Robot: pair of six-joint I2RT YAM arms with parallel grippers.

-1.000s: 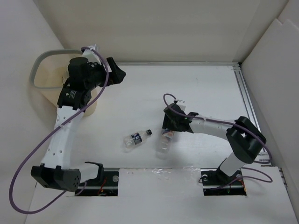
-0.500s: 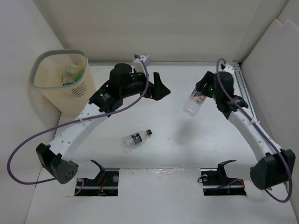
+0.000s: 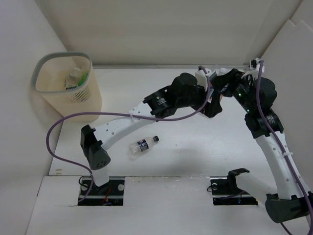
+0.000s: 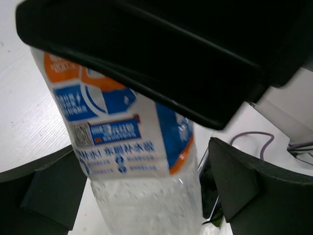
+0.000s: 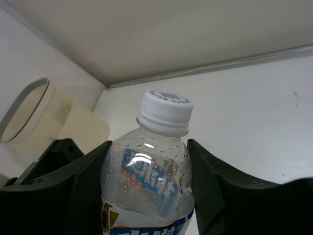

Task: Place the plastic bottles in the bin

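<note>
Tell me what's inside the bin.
Inside the bin a green bottle and a clear bottle show against its right wall. Anything lower down is hidden by the wall and by them.

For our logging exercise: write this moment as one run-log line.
right gripper: shut on clear blue-labelled plastic bottle | left gripper: open, straddling it | small clear bottle: lying on table | beige slotted bin: green bottle inside

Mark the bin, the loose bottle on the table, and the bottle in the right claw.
bin (image 3: 84,108): top view, beige side wall.
loose bottle (image 3: 142,145): top view, dark label.
held bottle (image 5: 146,178): right wrist view, label below cap.
</note>
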